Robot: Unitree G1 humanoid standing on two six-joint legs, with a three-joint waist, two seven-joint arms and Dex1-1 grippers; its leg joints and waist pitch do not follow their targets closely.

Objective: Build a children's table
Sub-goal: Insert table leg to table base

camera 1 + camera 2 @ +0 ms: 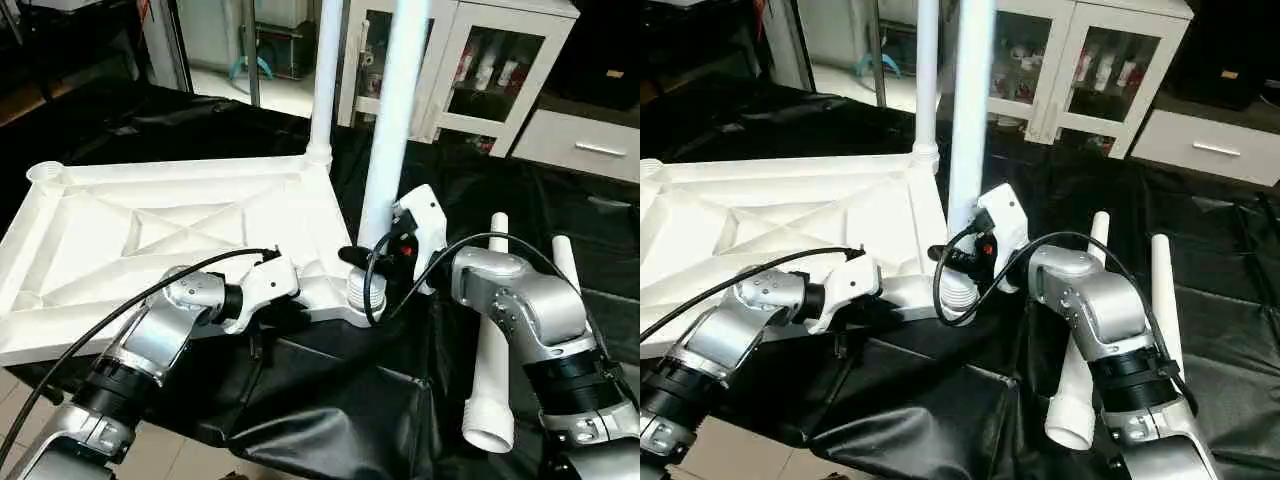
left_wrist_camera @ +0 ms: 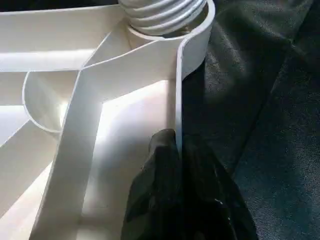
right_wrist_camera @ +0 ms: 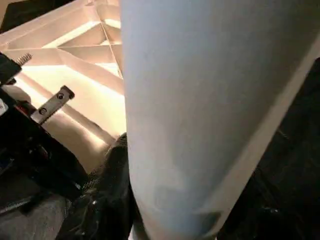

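The white table top lies upside down on black cloth, its X-ribs facing up. One white leg stands upright in the far right corner socket. A second leg stands at the near right corner, its threaded end showing just above the socket. My right gripper is shut on this leg low down, with a black finger pressed to its side. My left gripper is shut on the top's side rim close to that corner. Two more legs lie loose on the cloth at the right.
The black cloth hangs over the near edge of the work surface, with tiled floor below at the left. A white glass-door cabinet and a white drawer unit stand behind. Black cables loop from both wrists.
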